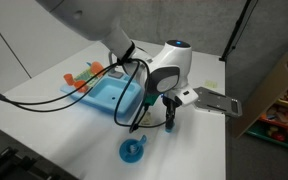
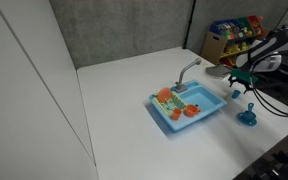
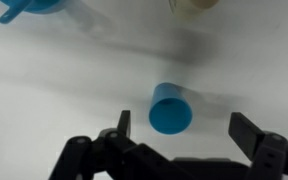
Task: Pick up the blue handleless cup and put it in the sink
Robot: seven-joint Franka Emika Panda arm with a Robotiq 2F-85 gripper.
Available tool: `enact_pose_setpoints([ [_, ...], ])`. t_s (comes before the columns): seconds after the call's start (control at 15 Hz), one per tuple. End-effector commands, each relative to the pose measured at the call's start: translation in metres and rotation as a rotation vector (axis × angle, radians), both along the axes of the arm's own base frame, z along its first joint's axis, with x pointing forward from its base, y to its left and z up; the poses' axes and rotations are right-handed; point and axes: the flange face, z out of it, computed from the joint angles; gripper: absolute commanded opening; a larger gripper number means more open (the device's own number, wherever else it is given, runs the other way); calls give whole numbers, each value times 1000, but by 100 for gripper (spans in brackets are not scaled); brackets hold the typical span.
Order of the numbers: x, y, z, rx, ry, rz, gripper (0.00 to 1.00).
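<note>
The blue handleless cup (image 3: 170,108) stands on the white table, seen from above in the wrist view. My gripper (image 3: 184,128) is open above it, one finger on each side, with the cup nearer the left finger and not touched. In both exterior views the gripper (image 1: 170,116) (image 2: 240,86) hangs low over the table beside the sink, and I can make out the small cup under it. The light-blue toy sink (image 1: 96,98) (image 2: 174,122) has a grey faucet and holds orange and green toy dishes at one side.
A larger blue cup on a round saucer (image 1: 132,150) (image 2: 247,117) stands near the gripper and shows at the wrist view's top left (image 3: 29,8). A cream-white lump (image 3: 194,5) lies at the wrist view's top edge. A grey flat object (image 1: 216,102) lies by the table edge.
</note>
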Motion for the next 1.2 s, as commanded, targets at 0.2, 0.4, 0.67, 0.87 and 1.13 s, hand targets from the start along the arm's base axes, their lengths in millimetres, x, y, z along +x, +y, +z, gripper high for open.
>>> enact_pose_setpoints([
  [0.2,7,-14,-12,32,-4,0,100],
  [0.4,8,-15,-18,34,3,0,100],
  [0.67,10,-15,-22,37,10,5,69],
  [0.87,11,-14,-18,39,4,11,43],
  [1.13,12,-12,-4,49,-11,27,18],
])
